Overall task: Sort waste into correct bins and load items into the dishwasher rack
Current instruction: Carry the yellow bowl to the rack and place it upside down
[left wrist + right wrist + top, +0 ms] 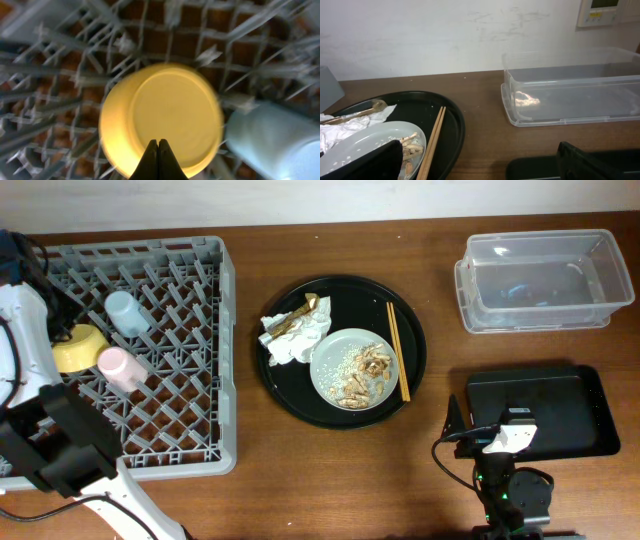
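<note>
Hanging over yellow bowl (165, 110) (left jaws together).

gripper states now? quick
Left gripper: closed, nothing between the fingers, over the yellow bowl.
Right gripper: open, empty.

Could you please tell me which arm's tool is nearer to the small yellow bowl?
Left. The left tool is at the yellow bowl's edge in the dishwasher rack; the right tool is far across the table, by the flat black tray.
</note>
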